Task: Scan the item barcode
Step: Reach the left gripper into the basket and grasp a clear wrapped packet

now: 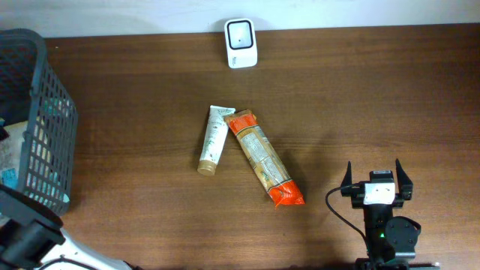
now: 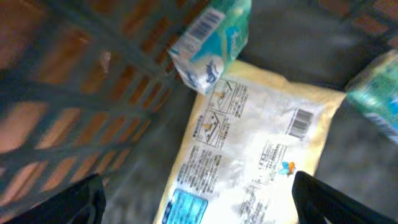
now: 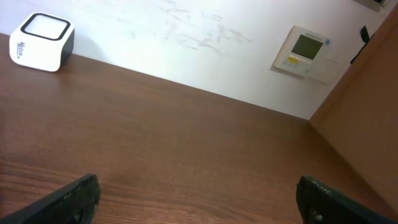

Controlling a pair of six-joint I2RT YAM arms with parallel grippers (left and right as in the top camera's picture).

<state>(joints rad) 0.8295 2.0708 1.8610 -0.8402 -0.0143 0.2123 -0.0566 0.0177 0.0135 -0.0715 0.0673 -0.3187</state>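
Observation:
A white barcode scanner (image 1: 241,43) stands at the table's far edge, also seen far left in the right wrist view as the scanner (image 3: 41,42). A white tube (image 1: 214,140) and an orange packet (image 1: 264,157) lie mid-table, touching at their far ends. My left gripper (image 2: 199,210) is open inside the grey basket (image 1: 45,127), over a pale yellow packet (image 2: 249,149) with a barcode (image 2: 301,122). A green-white carton (image 2: 211,40) lies on that packet's far end. My right gripper (image 1: 377,181) is open and empty at the near right, right of the orange packet.
The basket's mesh wall (image 2: 74,93) rises to the left of my left fingers, and another green pack (image 2: 376,93) lies at the right. The left arm (image 1: 30,236) fills the near left corner. A wall panel (image 3: 306,53) hangs beyond the table.

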